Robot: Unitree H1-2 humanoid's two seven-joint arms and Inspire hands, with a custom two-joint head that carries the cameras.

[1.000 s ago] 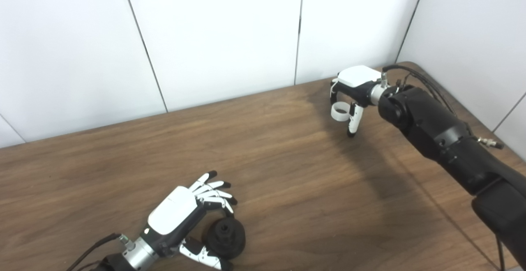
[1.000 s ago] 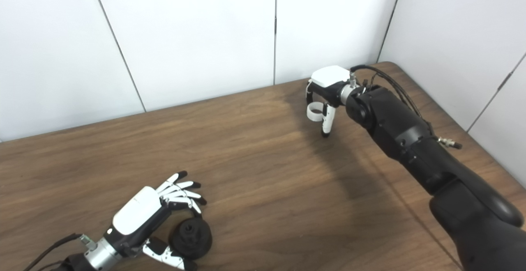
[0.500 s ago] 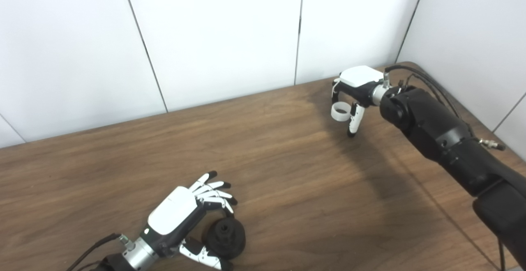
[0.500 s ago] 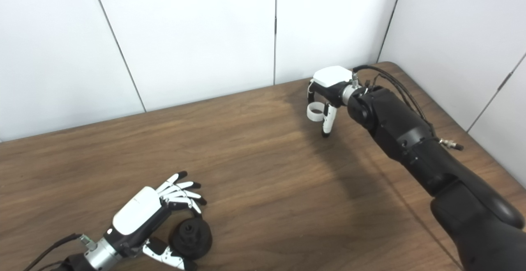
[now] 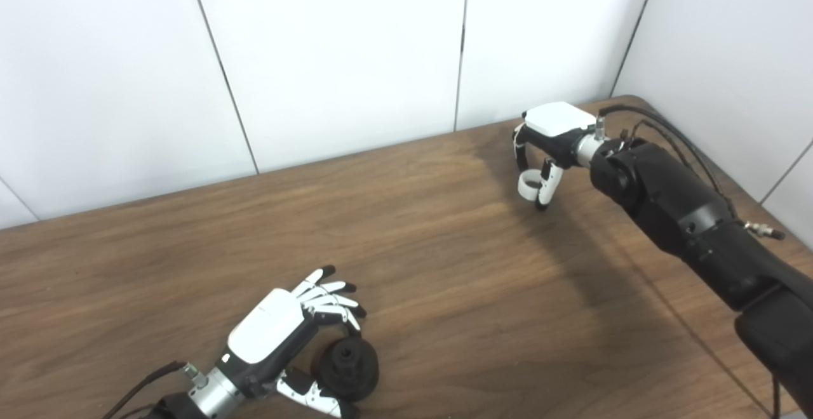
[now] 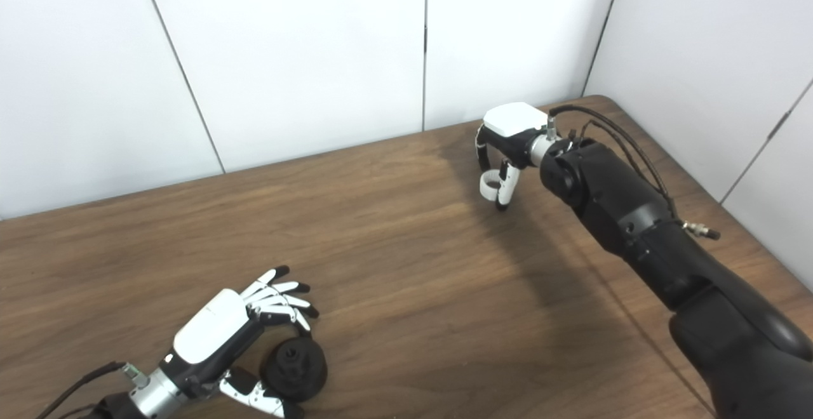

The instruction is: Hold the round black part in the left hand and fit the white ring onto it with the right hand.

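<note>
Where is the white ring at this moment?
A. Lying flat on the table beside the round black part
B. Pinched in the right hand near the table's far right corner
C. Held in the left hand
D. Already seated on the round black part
B: the white ring sits between the fingers of the right hand, far across the table from the round black part by the left hand.

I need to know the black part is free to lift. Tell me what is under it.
The round black part rests directly on the bare wooden table, with the left hand cupped around it, fingers behind and thumb in front. Its underside and contact patch are hidden.
</note>
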